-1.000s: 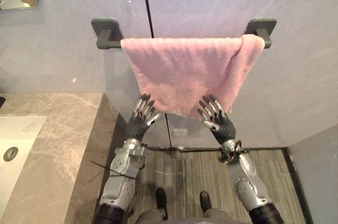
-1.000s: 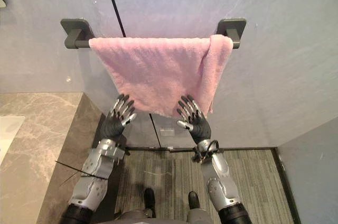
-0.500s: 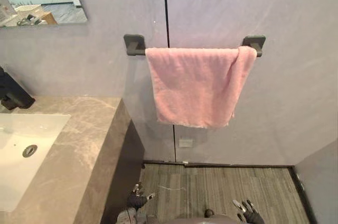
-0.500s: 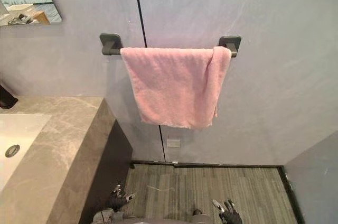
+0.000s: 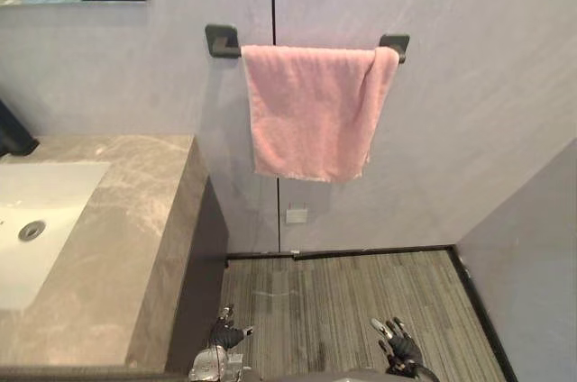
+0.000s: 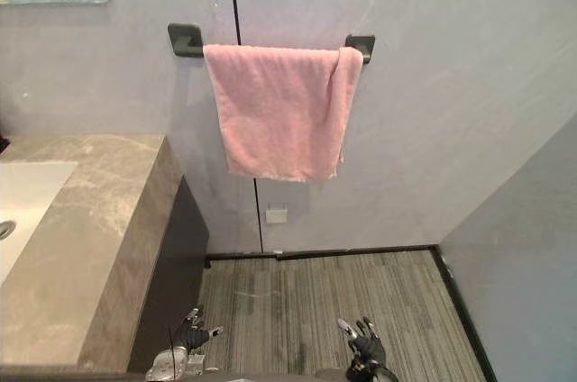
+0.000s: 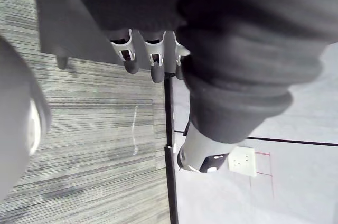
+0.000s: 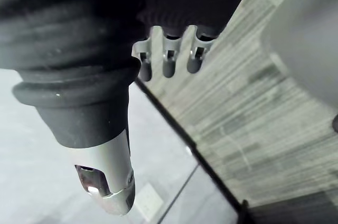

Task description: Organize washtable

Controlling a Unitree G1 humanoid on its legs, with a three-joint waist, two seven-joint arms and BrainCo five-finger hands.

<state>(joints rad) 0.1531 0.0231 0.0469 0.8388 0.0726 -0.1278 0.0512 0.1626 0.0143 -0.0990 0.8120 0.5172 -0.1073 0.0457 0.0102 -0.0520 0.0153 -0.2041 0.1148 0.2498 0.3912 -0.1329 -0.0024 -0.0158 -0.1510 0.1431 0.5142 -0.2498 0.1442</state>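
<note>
Pink towel (image 5: 311, 112) hangs on rail (image 5: 223, 40), upper centre. We've let go: left hand (image 5: 224, 339), right hand (image 5: 397, 348) now at bottom edge, fingers loosely spread, empty. Towel bit looks done.

Pink towel (image 5: 311, 112), plain, a touch paler along its lower hem. It hangs from dark grey rail brackets (image 5: 219, 40). The wall (image 5: 478, 76) is pale grey, cut by a thin black seam. The counter (image 5: 117, 247) is brown-grey marble with pale veins, and the basin (image 5: 50, 197) is white. The floor (image 5: 352, 292) is striped grey and charcoal. The socket plate (image 5: 296, 215) is white. The left hand (image 5: 223, 339) and right hand (image 5: 399, 350) are silver with dark tips.
</note>
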